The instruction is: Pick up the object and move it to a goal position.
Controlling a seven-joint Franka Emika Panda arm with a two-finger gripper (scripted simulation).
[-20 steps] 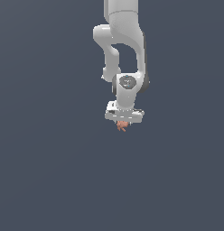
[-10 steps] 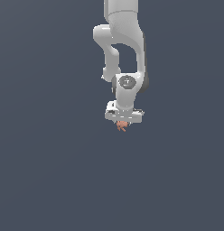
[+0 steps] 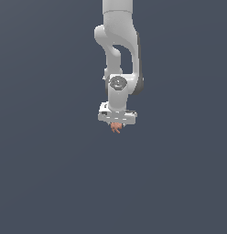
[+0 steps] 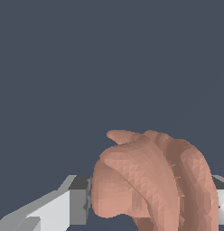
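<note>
End effector [image 3: 116, 124] on the white Panda arm [image 3: 119, 50] pointed straight down in the exterior view, sitting a little above the middle of the picture. All around it was plain dark grey-blue background [image 3: 46, 173], with no edge or corner to place anything against. The object [image 3: 116, 128] was a small orange-brown, spiky-looking lump poking out just below the white end effector body, right where the fingers should be. Honestly the fingers themselves were too small to make out from there, so that view alone didn't tell me much about the grip.

Wrist view was way more useful. The object [image 4: 152, 180] filled a big chunk of the picture, pinkish orange-brown with ridged, curved lobes and a pointed tip. One grey and white finger [image 4: 64, 205] sat right against one side of it, and a bit of the other finger [image 4: 221, 198] showed against the opposite side. So the jaws looked clamped on the object, touching it on both sides. Behind it was the same flat dark grey-blue.
</note>
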